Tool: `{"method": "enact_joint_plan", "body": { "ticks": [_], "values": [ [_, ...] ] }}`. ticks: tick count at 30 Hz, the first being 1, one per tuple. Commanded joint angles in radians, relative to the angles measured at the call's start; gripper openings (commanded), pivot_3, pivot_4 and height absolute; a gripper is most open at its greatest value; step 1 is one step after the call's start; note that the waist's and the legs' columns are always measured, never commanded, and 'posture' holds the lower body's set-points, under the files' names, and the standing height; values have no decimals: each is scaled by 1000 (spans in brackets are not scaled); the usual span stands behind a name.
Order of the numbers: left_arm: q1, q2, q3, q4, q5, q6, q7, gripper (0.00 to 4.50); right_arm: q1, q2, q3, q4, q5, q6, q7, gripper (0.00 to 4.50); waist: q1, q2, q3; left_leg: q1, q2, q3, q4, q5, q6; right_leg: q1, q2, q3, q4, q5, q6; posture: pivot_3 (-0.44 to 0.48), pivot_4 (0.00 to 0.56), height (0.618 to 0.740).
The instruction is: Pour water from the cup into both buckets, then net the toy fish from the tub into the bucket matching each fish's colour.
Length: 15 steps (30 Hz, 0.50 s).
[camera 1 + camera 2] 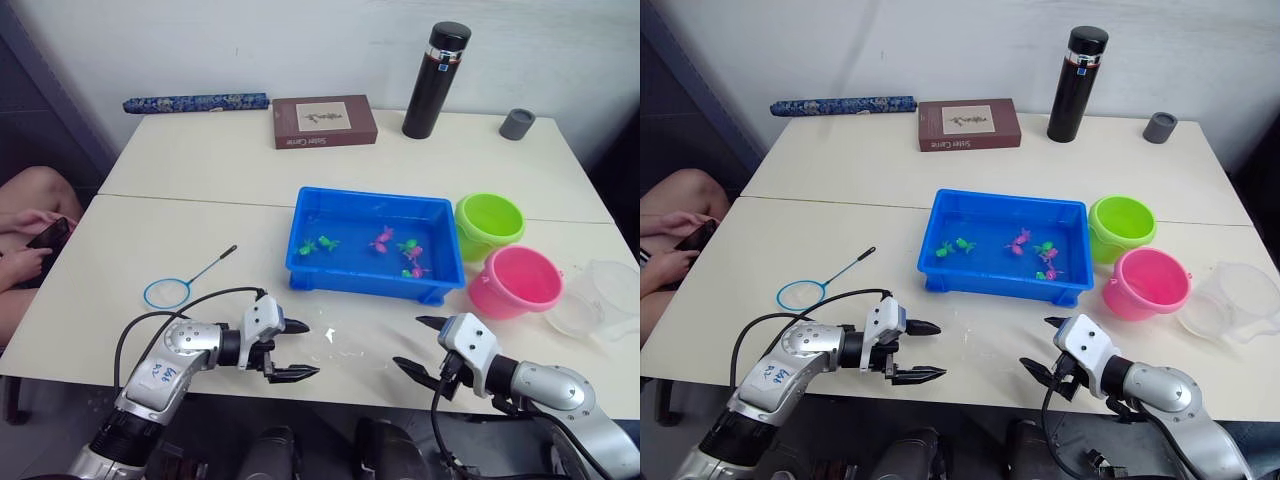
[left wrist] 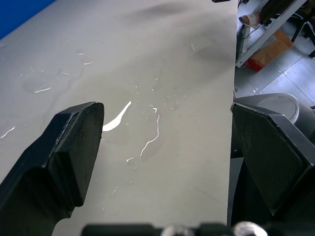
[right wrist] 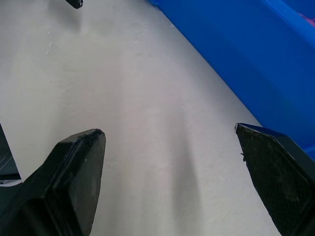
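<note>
Tub (image 1: 372, 245) near the middle of the white table (image 1: 200, 160), holding water and several small green and pink toy fish (image 1: 385, 243); individual fish too small to count surely, pink ones clustered toward the tub's right half. Lime green bucket (image 1: 489, 225) just beside the tub's right end; pink bucket (image 1: 514, 281) in front of it, toward the near edge, the two touching or nearly so; contents of both hard to make out. Clear cup (image 1: 601, 298) at the table's right edge, just right of the pink bucket, partly cut off by the frame; cannot tell whether it holds water. Net (image 1: 166, 291) lying flat near the left part of the near edge, hoop toward the robot, wire handle angled toward the tub.

Left gripper (image 1: 299, 351) at the near edge, fingers spread wide, holding nothing; small puddles of spilled water (image 2: 117, 117) on the table under it. Right gripper (image 1: 421, 346) at the near edge in front of the tub, fingers spread wide, empty.

Black flask (image 1: 435, 80), grey cup (image 1: 517, 124), brown box (image 1: 324, 121) and blue patterned roll (image 1: 195, 102) along the far edge; person's hand with a phone (image 1: 45, 240) at the left, cut off.
</note>
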State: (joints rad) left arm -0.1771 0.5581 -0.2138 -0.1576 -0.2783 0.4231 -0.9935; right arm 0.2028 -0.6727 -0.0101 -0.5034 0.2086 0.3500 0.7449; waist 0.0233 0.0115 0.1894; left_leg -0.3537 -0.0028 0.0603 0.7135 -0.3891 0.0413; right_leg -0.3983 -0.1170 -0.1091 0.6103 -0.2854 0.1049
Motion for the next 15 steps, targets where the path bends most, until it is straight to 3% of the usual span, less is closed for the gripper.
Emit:
{"method": "enact_joint_plan", "body": {
  "ticks": [1, 11, 15],
  "values": [
    [10, 3, 1, -40, -5, -4, 8, 4447, -8, -3, -16, -7, 5, -23, -2, 4500, 0, 0, 0, 0, 0, 0, 0, 0, 0, 0, 0, 0, 0, 0, 0, 0, 150, 740],
    [-55, -18, 3, -95, -96, 108, -30, 4447, 40, 51, -76, -75, 47, 36, -84, 4500, 1, 0, 0, 0, 0, 0, 0, 0, 0, 0, 0, 0, 0, 0, 0, 0, 150, 740],
    [-192, -74, 42, -149, -255, 232, -49, 4447, 120, 124, -239, -182, 139, 127, -174, 4500, 6, 0, 0, -1, 0, -2, 1, 0, 0, 0, 0, -1, 0, 0, 0, 0, 150, 740]
  ]
}}
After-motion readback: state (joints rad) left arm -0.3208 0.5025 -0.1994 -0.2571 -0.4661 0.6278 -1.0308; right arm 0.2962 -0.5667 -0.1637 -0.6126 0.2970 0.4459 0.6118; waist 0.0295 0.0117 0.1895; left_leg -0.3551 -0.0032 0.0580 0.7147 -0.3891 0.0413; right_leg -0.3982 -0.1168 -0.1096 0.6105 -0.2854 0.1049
